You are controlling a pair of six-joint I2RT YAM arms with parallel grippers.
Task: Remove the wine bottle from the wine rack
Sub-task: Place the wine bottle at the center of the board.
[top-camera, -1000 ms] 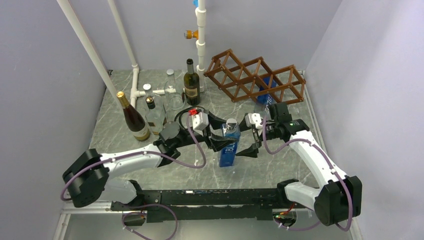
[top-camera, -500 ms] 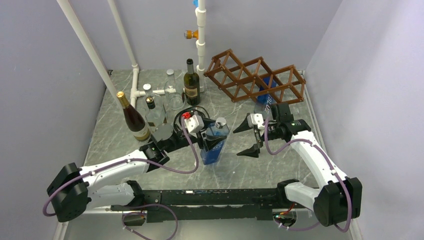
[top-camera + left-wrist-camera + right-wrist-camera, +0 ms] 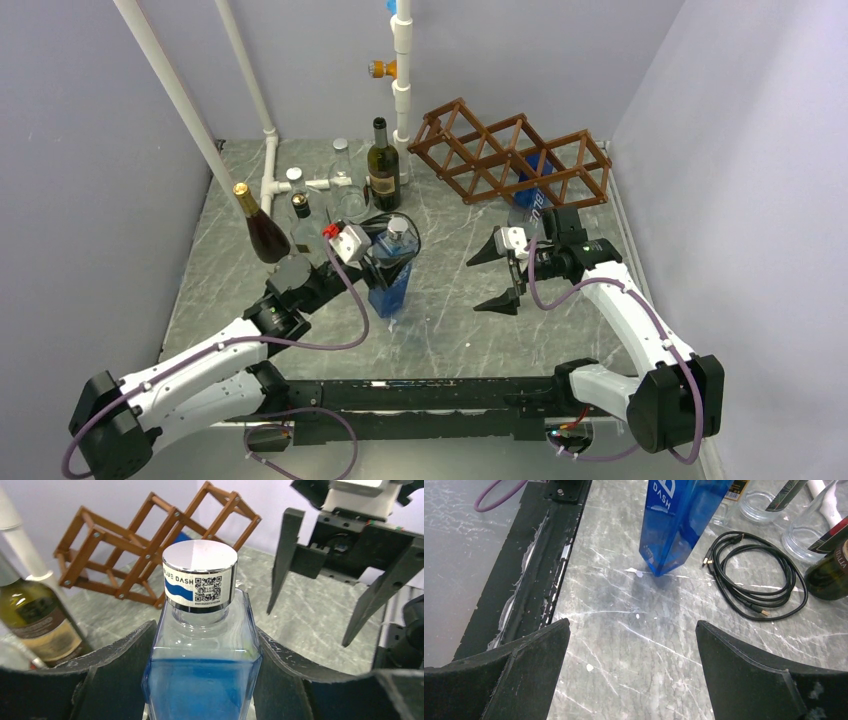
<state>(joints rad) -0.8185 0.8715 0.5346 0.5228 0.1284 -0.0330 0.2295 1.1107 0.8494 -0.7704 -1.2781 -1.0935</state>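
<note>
The blue bottle (image 3: 391,272) is out of the wine rack (image 3: 511,152) and well apart from it, toward the near left, over the table (image 3: 450,335). The left claw (image 3: 205,630) pinches it across the shoulders, one finger on each flat side, just below the silver cap (image 3: 200,575).

Long axis: close to upright, cap uppermost, with a slight lean that puts the cap on the rack side of the base. Whether the lowest corner of the base touches the table cannot be told; the right wrist view shows it at or just above the surface.

The right claw (image 3: 476,286) hangs to the right of the bottle, in front of the rack, fingers spread wide, holding nothing. Its opening faces the bottle's lower body.

Judgement: the left arm alone governs the bottle. The next move calls for bringing the axis fully vertical, so that the base meets the table flat before the fingers part. A coiled cable (image 3: 749,575) lies just beside the base on the far side; avoid it.

A second blue bottle (image 3: 533,190) sits in the rack, nearer the right arm.
</note>
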